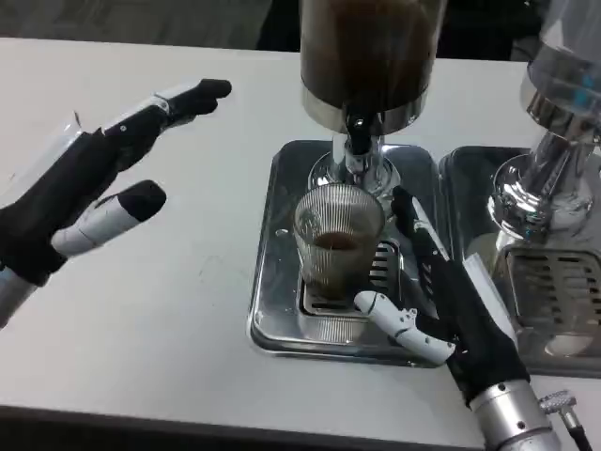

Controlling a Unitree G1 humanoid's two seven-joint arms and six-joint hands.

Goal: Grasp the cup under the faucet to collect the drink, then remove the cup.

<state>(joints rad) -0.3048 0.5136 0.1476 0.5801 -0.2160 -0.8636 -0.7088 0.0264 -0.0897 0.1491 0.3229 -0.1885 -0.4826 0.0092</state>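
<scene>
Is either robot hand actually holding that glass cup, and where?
Not clearly. The right robot hand sits beside the cup, fingers open around its right side; contact cannot be told. The left robot hand hovers open, holding nothing.

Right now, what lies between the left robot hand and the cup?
In the head view, bare white table, then the metal tray's rim, lie between the left robot hand and the cup.

White table [188,310], 2 metal trays [268,319] on it
</scene>
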